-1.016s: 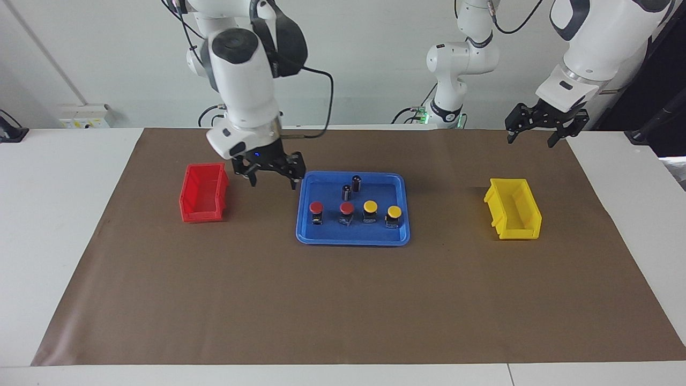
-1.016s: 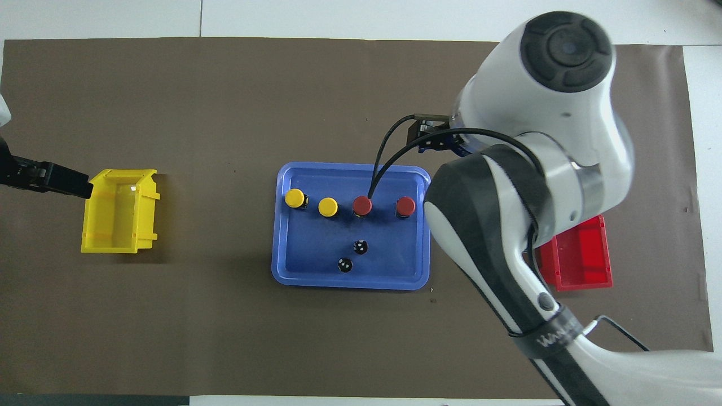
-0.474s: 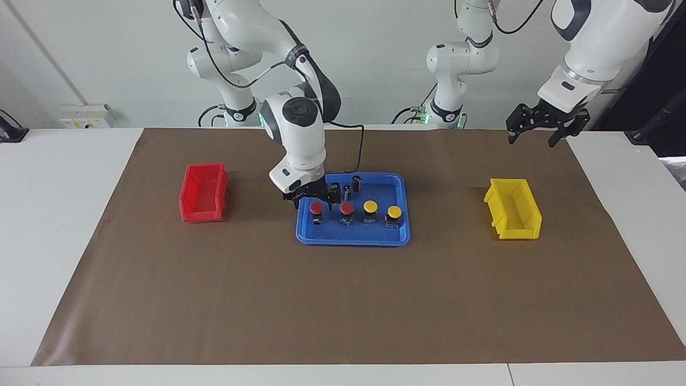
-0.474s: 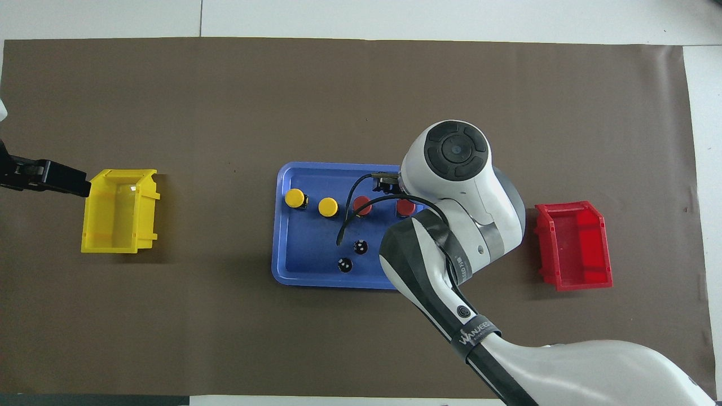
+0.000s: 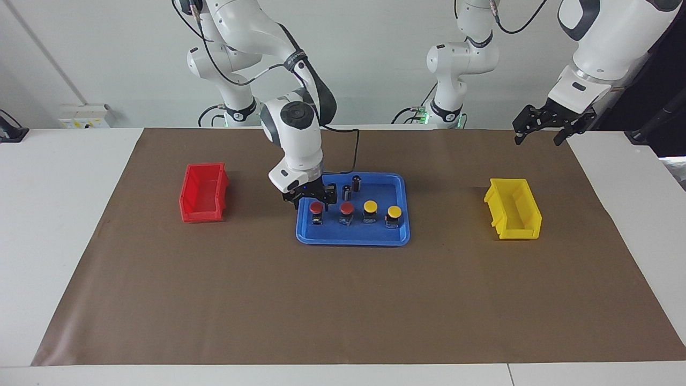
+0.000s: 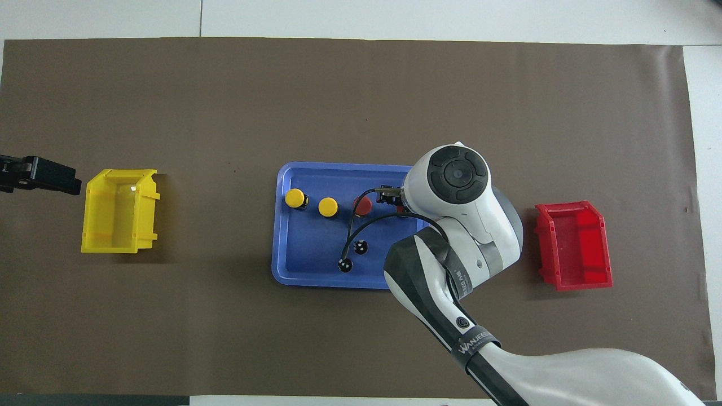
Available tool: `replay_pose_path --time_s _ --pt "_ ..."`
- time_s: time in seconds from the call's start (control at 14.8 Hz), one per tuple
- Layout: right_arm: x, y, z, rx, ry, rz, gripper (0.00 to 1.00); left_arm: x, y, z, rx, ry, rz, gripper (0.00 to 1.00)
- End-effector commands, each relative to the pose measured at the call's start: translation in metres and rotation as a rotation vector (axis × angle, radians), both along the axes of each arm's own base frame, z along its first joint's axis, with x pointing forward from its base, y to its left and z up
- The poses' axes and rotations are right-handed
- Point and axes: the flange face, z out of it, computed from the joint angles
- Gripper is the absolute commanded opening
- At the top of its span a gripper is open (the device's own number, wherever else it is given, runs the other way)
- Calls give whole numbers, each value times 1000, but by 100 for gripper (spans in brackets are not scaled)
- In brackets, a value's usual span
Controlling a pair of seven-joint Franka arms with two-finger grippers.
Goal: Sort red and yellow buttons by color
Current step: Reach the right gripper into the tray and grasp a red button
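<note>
Two red and two yellow buttons stand in a row in the blue tray point(image 5: 399, 236). My right gripper point(image 5: 314, 200) is low over the end red button point(image 5: 317, 207), the one nearest the red bin, open with a finger on either side of its cap. In the overhead view my right wrist covers that button. The second red button point(image 5: 347, 208) point(image 6: 364, 205) and the yellow buttons point(image 5: 370, 206) point(image 5: 394, 212) point(image 6: 328, 207) point(image 6: 294, 198) stand untouched. My left gripper point(image 5: 542, 130) point(image 6: 35, 174) waits open in the air beside the yellow bin.
An empty red bin point(image 5: 203, 193) point(image 6: 574, 245) stands at the right arm's end and an empty yellow bin point(image 5: 513, 208) point(image 6: 118, 210) at the left arm's end. Two dark cylinders point(image 5: 356, 183) point(image 5: 347, 192) stand in the tray, nearer to the robots than the buttons.
My right gripper has moved from between the red bin and the tray to down over the end red button. My left gripper has drifted slightly toward its own end of the table.
</note>
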Motion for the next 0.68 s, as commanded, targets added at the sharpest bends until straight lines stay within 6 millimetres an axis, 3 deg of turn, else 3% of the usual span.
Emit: replay_pose_path --time_s 0.0,0.61 --pt "-7 -3 0 9 -35 7 90 -5 -3 1 -11 -19 8 100" --pt "-7 -1 -20 8 -37 48 77 -7 -3 -1 -10 -13 8 100"
